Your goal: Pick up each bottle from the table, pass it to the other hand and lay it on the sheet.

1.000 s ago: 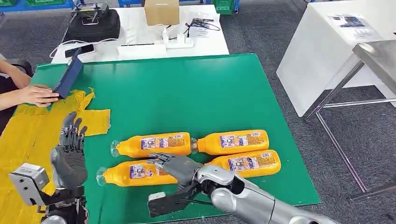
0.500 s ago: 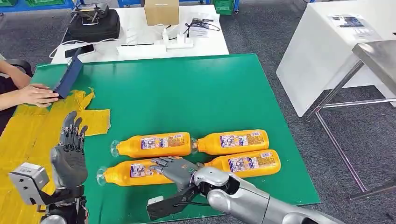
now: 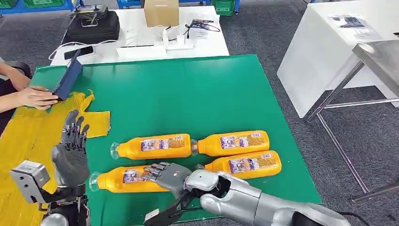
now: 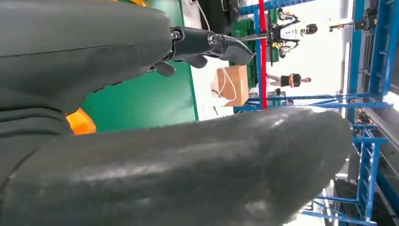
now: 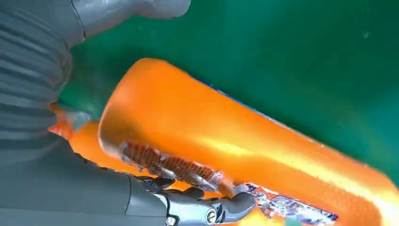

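Here the right hand (image 3: 170, 175) lies over the nearest bottle (image 3: 120, 180), its fingers draped across the label end; the right wrist view shows fingertips (image 5: 235, 203) against the orange wall, so it is touching, but whether the thumb has closed underneath cannot be told. The bottle rests on the green surface (image 3: 188, 99), cap pointing toward the left hand. Just beyond the right hand lie two more bottles (image 3: 153, 146) (image 3: 233, 142) end to end, and beside its wrist a fourth (image 3: 244, 164).

The left hand (image 3: 70, 157) stands upright with fingers spread and nothing in it, hovering at the edge of the yellow sheet (image 3: 28, 136), well apart from the bottle under the right hand. A person's hand (image 3: 35, 97) rests at the far end of that sheet, beside a dark tablet (image 3: 69, 77).

To do this step well, the grasp should wrap the bottle's middle rather than its end, thumb fully under, before any lift; the smooth round wall will likely roll or slip otherwise. Lifting straight up would avoid nudging the neighbouring bottles, and leaving the cap end free gives the left hand somewhere to take hold.
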Motion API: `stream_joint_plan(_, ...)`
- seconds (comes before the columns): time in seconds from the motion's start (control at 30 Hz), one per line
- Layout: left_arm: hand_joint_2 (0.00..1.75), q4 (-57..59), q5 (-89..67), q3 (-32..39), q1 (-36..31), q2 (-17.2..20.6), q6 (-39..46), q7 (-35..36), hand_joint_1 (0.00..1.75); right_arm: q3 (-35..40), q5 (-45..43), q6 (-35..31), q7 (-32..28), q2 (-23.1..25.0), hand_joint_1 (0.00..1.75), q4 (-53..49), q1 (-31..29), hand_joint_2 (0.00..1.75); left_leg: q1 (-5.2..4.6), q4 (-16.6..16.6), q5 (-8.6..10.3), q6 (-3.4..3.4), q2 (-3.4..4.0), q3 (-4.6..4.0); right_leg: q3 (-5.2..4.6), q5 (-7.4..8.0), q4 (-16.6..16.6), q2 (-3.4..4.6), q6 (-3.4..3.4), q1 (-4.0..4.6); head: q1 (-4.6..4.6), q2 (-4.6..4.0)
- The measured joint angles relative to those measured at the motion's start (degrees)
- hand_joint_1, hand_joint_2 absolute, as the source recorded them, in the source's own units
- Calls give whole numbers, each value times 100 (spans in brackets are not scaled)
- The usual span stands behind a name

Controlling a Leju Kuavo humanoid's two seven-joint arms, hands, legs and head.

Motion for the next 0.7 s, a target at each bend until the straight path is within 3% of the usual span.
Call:
stream_joint_plan(0.03,0,-4,2,0,2,0,4,4,0,79,55,64,55,0,101,-15,-38,175,0,0,-3,-2,8,9,5,-1,0,9,-1,0,0,0)
stream_joint_plan(0.07,0,-7,0,2,2,2,4,4,0,133,83,129,96,0,140,-46,-76,175,0,0,-7,-4,14,18,11,-1,0,15,-1,0,0,0)
stream_joint_plan(0.13,0,-9,2,2,7,4,4,7,0,234,157,216,164,-11,147,-90,-118,175,0,-1,-15,-13,18,36,23,-5,-1,23,-7,3,0,0)
stream_joint_plan(0.2,0,-11,2,2,15,7,6,7,0,314,235,249,222,-30,171,-107,-134,175,1,-1,-16,-15,21,46,32,-6,-1,26,-8,6,0,0)
stream_joint_plan(0.63,0,-151,105,96,73,9,212,-15,0,433,358,249,271,-55,175,-210,-357,175,-3,-1,-21,-8,9,77,75,-30,-2,23,-9,-5,-2,0)
stream_joint_plan(0.67,0,-183,116,122,88,9,264,-31,0,432,400,243,334,-55,171,-225,-354,175,-4,-1,-22,-7,9,80,77,-30,-2,23,-9,-9,0,0)
stream_joint_plan(0.7,0,-218,137,149,109,9,308,-35,0,433,437,227,380,-57,145,-234,-350,175,-6,-1,-23,-6,9,83,80,-30,-2,23,-8,-11,-2,0)
